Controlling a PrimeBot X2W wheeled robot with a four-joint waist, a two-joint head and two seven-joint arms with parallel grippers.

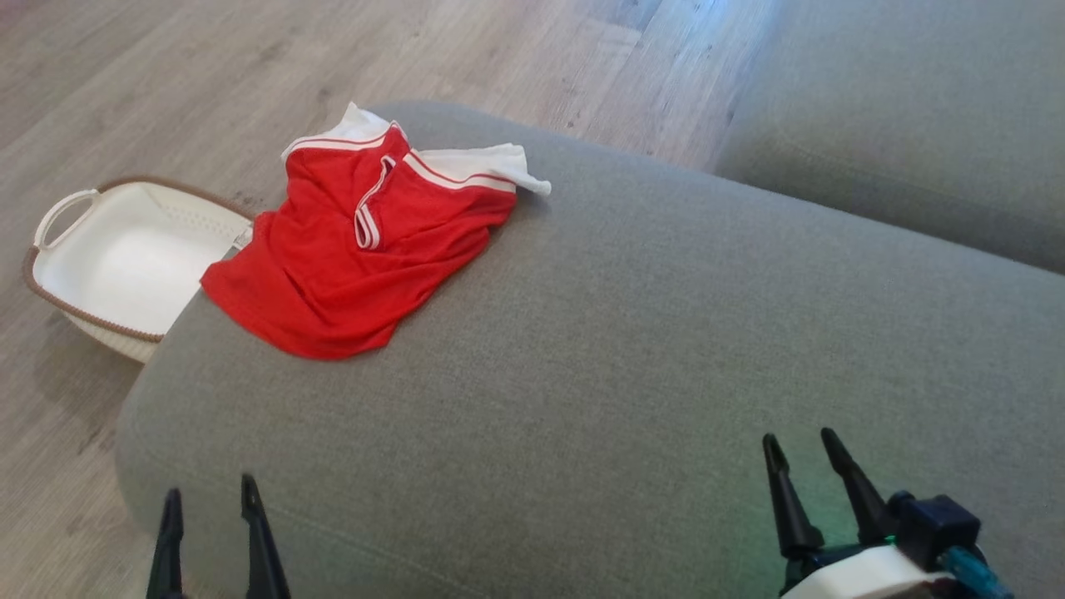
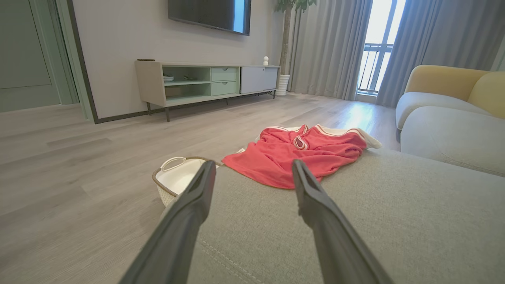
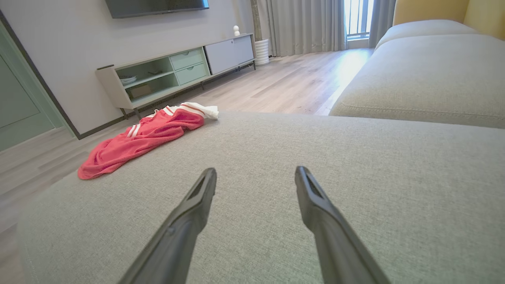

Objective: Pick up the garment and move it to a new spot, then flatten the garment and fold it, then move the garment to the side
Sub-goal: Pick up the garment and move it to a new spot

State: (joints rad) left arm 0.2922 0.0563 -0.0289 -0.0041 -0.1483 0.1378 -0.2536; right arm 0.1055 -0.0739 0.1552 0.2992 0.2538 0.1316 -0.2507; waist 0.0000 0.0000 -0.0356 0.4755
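Observation:
The garment (image 1: 358, 249) is a red shirt with white striped sleeves, lying crumpled at the far left corner of the grey sofa seat (image 1: 624, 349). It also shows ahead of the fingers in the left wrist view as the garment (image 2: 300, 154) and far to the left in the right wrist view as the garment (image 3: 138, 138). My left gripper (image 1: 210, 491) stands open over the seat's near left edge, well short of the shirt. My right gripper (image 1: 803, 445) is open at the near right, nothing between its fingers.
A white basket (image 1: 125, 258) with a brown rim sits on the wooden floor just left of the seat, beside the shirt. Another grey cushion (image 1: 899, 116) lies at the far right. A TV cabinet (image 2: 205, 83) stands against the wall.

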